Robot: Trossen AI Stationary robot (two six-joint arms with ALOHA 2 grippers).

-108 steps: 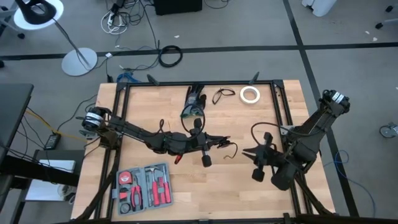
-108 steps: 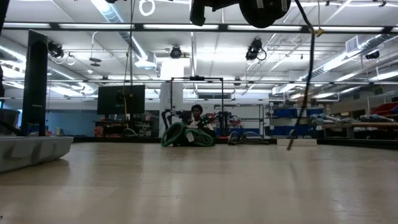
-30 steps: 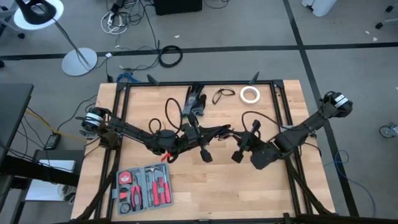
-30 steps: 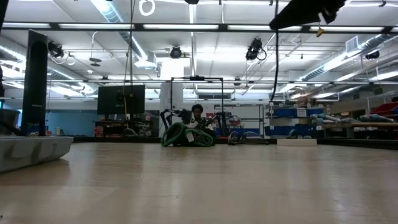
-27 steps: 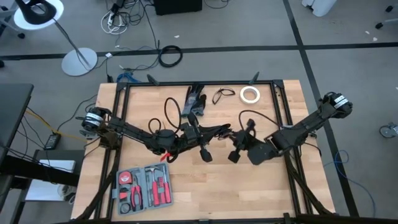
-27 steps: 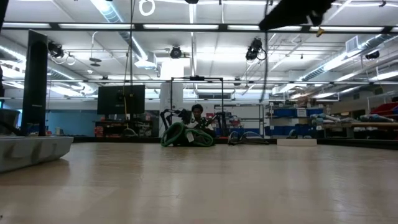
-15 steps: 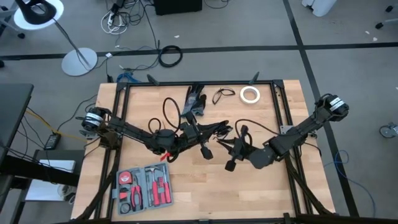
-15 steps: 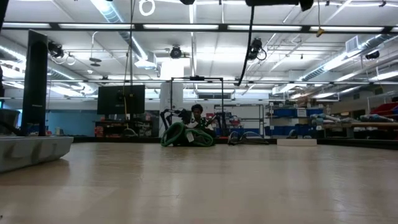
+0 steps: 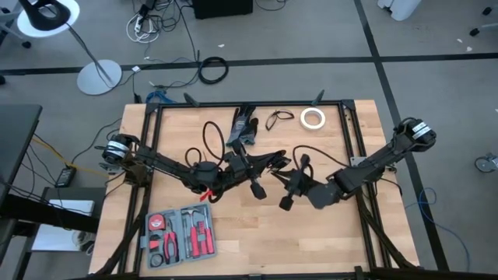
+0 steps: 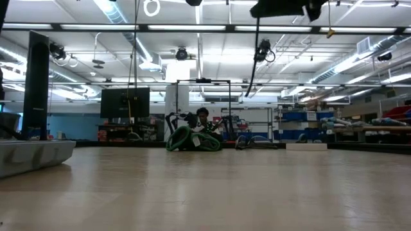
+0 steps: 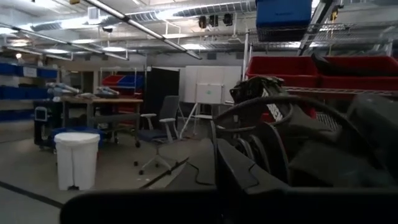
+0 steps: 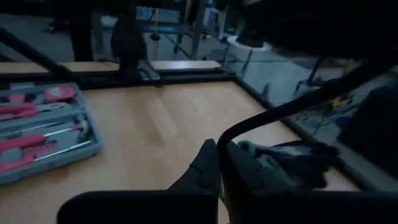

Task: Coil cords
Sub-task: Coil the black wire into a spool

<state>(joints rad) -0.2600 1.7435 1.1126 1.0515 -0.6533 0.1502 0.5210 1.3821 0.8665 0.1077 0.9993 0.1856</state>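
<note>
1. Cords: one thin black cord (image 9: 268,162) hangs above mid-table between the two grippers; matte, springy, bends in smooth arcs
2. A pair of black-framed safety glasses lies flat on the wood near the table's far edge, just beside the white tape roll (image 9: 313,118)
3. Right gripper (image 9: 294,180) sits mid-table, fingers together, clamped on the cord; in its wrist view the cord (image 12: 292,106) rises from between the tips in a stiff arch
4. Left gripper (image 9: 247,168) also mid-table, fingers together on the same cord
5. Table (image 9: 327,241): pale butcher-block planks in a black metal frame
6. Grey plastic tool case (image 9: 180,235) lies open at the near left corner, red-handled tools inside
</note>
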